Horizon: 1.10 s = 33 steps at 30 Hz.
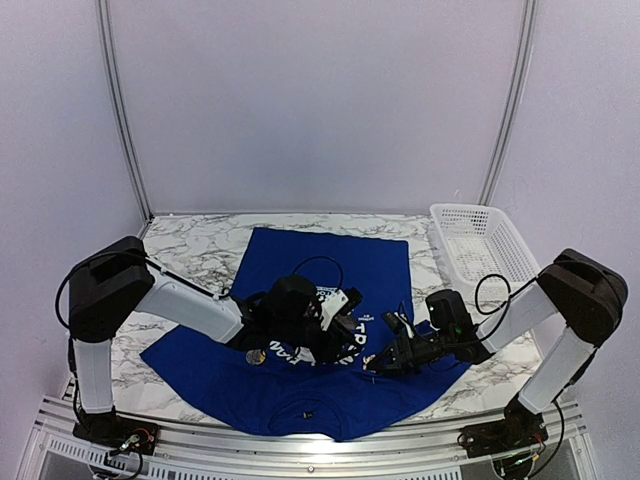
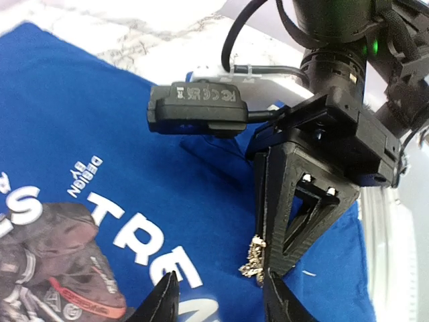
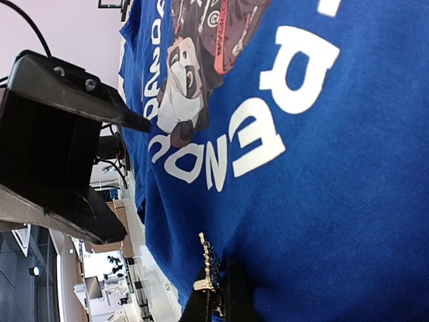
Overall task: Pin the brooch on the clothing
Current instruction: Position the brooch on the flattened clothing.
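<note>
The clothing [image 1: 300,262] is a royal-blue T-shirt with a panda graphic and white lettering, spread flat on the marble table. My right gripper [image 1: 380,364] is low over its right side, shut on the brooch [image 3: 208,265], a small sparkly gold piece standing on edge against the cloth [image 3: 348,201]. In the left wrist view the brooch [image 2: 254,259] shows at the tip of the right gripper's fingers [image 2: 295,208]. My left gripper [image 2: 221,303] is just left of it over the lettering, open, with nothing between its fingers.
A white plastic basket [image 1: 482,246] stands at the table's back right corner. A small round gold piece [image 1: 256,356] lies on the shirt's chest, just left of the lettering, by the left arm. A tiny dark mark [image 1: 308,412] shows near the shirt's front edge.
</note>
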### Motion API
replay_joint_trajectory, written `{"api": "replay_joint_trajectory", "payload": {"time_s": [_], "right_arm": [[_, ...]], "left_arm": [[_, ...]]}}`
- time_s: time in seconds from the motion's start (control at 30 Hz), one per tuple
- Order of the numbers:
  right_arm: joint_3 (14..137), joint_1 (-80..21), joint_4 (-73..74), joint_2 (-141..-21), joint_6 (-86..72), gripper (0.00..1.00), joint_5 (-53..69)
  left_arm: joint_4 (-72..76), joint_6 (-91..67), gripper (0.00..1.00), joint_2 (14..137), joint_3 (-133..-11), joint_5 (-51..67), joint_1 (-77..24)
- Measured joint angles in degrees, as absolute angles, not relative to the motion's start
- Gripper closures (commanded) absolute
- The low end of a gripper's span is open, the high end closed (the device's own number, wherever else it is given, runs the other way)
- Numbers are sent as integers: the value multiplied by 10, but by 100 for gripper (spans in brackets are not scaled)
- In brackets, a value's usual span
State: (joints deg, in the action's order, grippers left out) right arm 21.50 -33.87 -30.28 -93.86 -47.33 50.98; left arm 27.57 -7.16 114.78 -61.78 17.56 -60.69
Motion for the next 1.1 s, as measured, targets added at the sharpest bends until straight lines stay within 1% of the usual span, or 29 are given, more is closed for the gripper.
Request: {"api": "replay_joint_trajectory", "payload": {"time_s": [0.23, 0.33, 0.5, 0.7, 0.83, 1.03, 1.1], "right_arm": [[215, -339, -300, -940, -464, 100, 513], [215, -339, -300, -945, -463, 100, 518], [215, -339, -302, -956, -462, 100, 527], [215, -339, -310, -962, -460, 100, 536], [215, -339, -313, -967, -456, 100, 541], [215, -339, -312, -973, -449, 100, 545], [215, -339, -312, -973, -448, 100, 550]], "left_arm": [[287, -155, 56, 1174, -622, 234, -610], [304, -175, 60, 1184, -623, 251, -612], [317, -193, 70, 1214, -632, 265, -612], [319, -203, 71, 1220, -634, 274, -606], [325, -207, 77, 1234, -649, 299, -604], [333, -206, 88, 1249, -659, 334, -601], [332, -206, 91, 1249, -659, 339, -600]]}}
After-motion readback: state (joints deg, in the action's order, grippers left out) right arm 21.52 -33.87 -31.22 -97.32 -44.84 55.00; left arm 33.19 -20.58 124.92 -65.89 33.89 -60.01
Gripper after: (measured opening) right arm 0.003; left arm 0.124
